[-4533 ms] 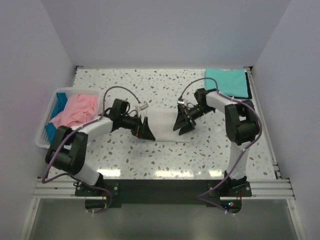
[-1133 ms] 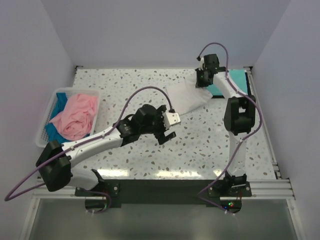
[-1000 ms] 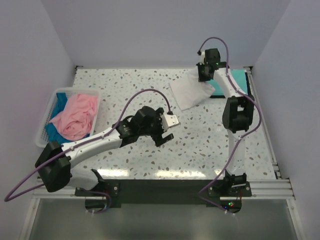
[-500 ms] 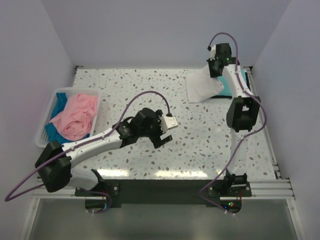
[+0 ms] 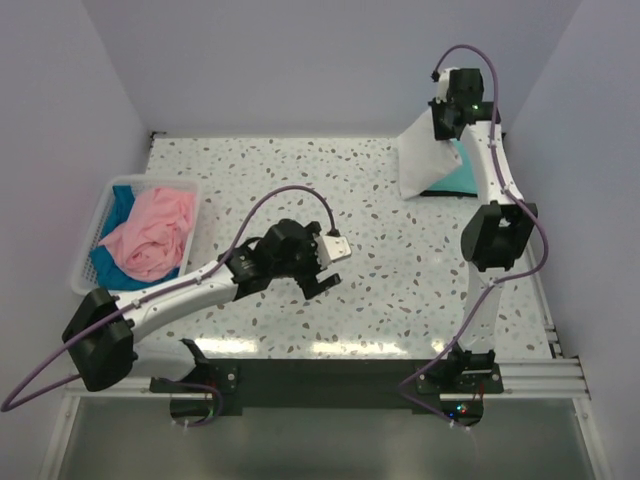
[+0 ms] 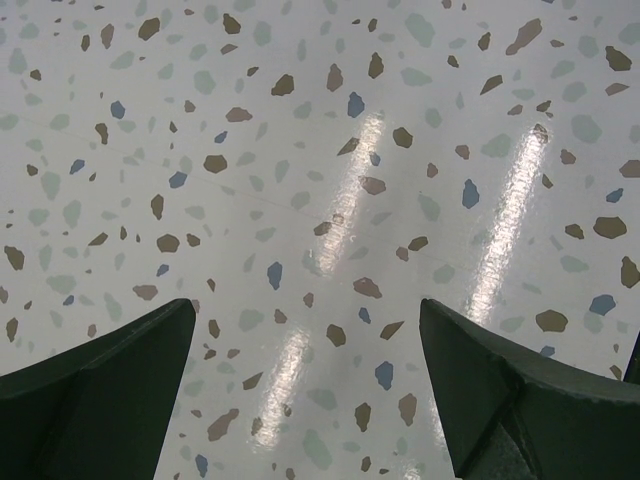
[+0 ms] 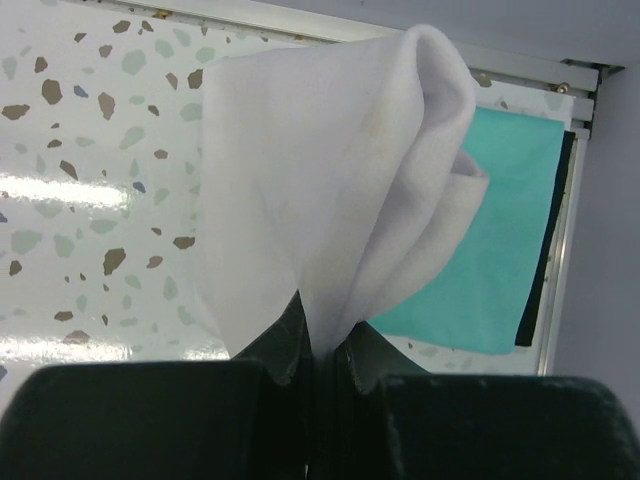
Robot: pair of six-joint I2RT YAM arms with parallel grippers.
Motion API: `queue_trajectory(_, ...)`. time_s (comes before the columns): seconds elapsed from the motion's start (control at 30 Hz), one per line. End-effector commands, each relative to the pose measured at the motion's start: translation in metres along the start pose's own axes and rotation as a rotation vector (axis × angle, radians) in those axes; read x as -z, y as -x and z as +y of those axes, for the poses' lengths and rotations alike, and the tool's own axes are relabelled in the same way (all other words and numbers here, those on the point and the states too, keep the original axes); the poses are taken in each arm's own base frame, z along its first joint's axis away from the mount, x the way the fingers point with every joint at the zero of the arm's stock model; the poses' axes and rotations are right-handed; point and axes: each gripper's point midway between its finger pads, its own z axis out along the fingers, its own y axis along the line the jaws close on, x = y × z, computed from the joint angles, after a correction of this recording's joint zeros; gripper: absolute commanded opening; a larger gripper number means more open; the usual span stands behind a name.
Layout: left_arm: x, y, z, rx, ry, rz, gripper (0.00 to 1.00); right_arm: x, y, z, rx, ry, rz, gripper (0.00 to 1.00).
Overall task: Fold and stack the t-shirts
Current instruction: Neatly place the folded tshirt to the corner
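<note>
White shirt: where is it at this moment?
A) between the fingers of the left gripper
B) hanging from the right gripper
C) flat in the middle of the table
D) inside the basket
B: the right gripper is shut on the white shirt, which hangs from it; the left gripper is open and empty.

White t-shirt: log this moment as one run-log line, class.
right gripper: shut on white t-shirt, hanging near folded teal t-shirt | left gripper: open, empty, above table | pink t-shirt: in basket
</note>
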Motion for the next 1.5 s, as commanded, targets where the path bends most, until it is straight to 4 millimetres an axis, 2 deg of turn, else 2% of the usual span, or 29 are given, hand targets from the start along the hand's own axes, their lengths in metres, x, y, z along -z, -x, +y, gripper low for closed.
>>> queue_trajectory(0.0,0.006,0.010,0.005,-0.010,0.020,-0.051,1.00,0.056,0.046,-0.018,0.001,-0.051,-0.136,0.00)
queue_trajectory(0.27,0.012,0.010,0.005,-0.017,0.026,-0.056,1.00,0.070,0.053,-0.030,0.010,-0.079,-0.158,0.00)
queue_trajectory(0.4,0.011,0.008,0.003,-0.018,0.018,-0.054,1.00,0.067,0.050,-0.035,0.026,-0.083,-0.151,0.00)
queue_trajectory(0.43,0.010,0.009,0.004,-0.018,0.017,-0.056,1.00,0.061,0.043,-0.037,0.031,-0.085,-0.132,0.00)
queue_trajectory(0.63,0.009,0.008,0.005,-0.026,0.021,-0.042,1.00,0.034,0.035,-0.041,0.084,-0.093,-0.129,0.00)
queue_trajectory(0.67,0.009,0.008,0.006,-0.027,0.021,-0.037,1.00,0.031,0.035,-0.056,0.083,-0.110,-0.139,0.00)
queue_trajectory(0.73,0.008,0.005,0.004,-0.031,0.010,-0.026,1.00,0.018,0.028,-0.065,0.086,-0.123,-0.125,0.00)
queue_trajectory(0.93,0.005,0.002,0.003,-0.034,-0.001,-0.008,1.00,-0.003,0.029,-0.086,0.110,-0.149,-0.144,0.00)
queue_trajectory(1.03,0.002,0.001,0.004,-0.044,-0.001,-0.001,1.00,-0.015,0.028,-0.092,0.140,-0.157,-0.154,0.00)
queue_trajectory(1.27,-0.005,0.001,0.006,-0.061,-0.005,0.015,1.00,-0.045,0.010,-0.093,0.172,-0.147,-0.126,0.00)
queue_trajectory(1.47,-0.006,0.001,0.008,-0.056,0.001,0.026,1.00,-0.066,-0.007,-0.104,0.198,-0.183,-0.098,0.00)
